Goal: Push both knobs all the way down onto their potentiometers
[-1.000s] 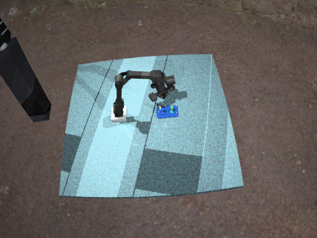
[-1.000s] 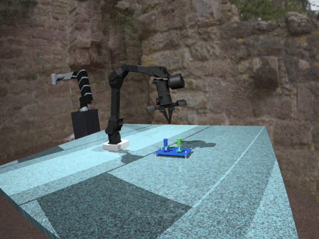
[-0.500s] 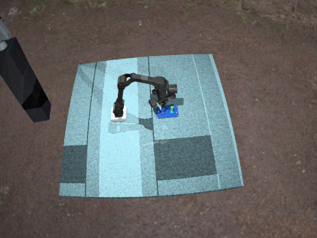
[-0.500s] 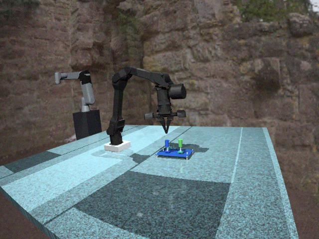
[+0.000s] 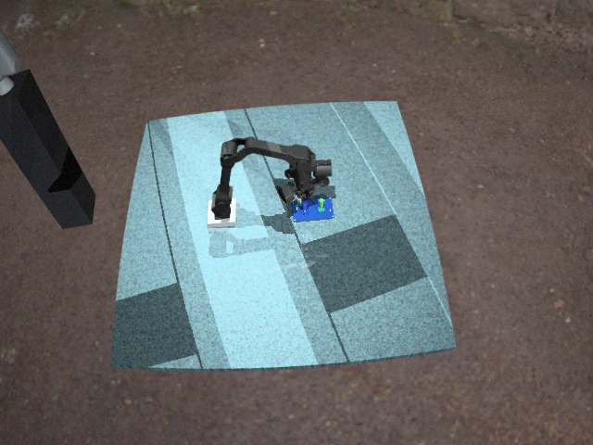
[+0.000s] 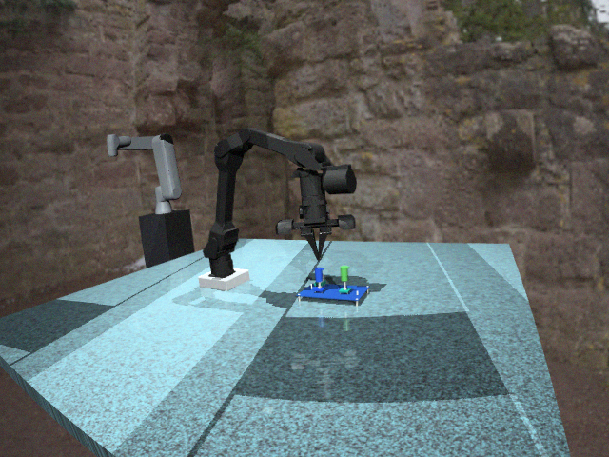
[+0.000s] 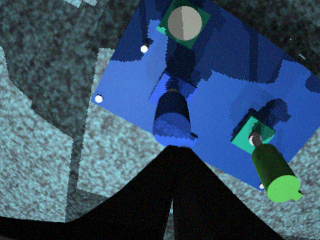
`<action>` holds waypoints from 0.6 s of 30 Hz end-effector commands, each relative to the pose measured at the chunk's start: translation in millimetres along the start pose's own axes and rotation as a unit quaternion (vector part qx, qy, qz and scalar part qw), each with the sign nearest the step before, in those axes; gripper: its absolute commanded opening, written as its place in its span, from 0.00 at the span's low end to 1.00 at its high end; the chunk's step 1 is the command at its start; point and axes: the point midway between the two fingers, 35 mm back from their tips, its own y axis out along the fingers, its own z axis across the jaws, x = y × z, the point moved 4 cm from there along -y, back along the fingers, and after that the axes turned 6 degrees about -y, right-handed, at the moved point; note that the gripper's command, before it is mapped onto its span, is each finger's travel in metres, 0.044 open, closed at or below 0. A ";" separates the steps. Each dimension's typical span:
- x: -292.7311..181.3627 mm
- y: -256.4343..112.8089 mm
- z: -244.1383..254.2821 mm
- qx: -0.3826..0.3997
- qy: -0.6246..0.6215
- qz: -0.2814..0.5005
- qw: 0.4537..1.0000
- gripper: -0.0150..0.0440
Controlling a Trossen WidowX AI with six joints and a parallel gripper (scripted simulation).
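Note:
The blue circuit board (image 5: 313, 217) (image 6: 336, 294) (image 7: 215, 112) stands on short legs. A blue knob (image 5: 305, 207) (image 6: 319, 274) (image 7: 172, 122) stands upright above its blue potentiometer (image 6: 319, 289) (image 7: 160, 90), with bare shaft between. A green knob (image 5: 321, 204) (image 6: 343, 273) (image 7: 269, 165) stands above its teal potentiometer (image 6: 344, 290) (image 7: 245, 135), also with shaft showing. My gripper (image 6: 318, 259) (image 7: 176, 156) is shut and empty, pointing down. In the exterior view its tips appear slightly above the blue knob; in the wrist view they appear at the edge of its top. Contact does not show.
A teal part with a round grey top (image 7: 184, 23) stands on the board beyond the blue knob in the wrist view. My arm's white base (image 5: 221, 222) (image 6: 224, 282) is left of the board. A grey arm (image 6: 166, 169) on a black pedestal (image 6: 166, 236) stands beyond the table.

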 end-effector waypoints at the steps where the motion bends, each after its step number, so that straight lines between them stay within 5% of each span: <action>1: 0.1 10.1 1.4 0.005 -0.002 0.000 1.000 0.25; 18: 0.2 16.2 1.6 0.005 -0.002 0.000 1.000 0.25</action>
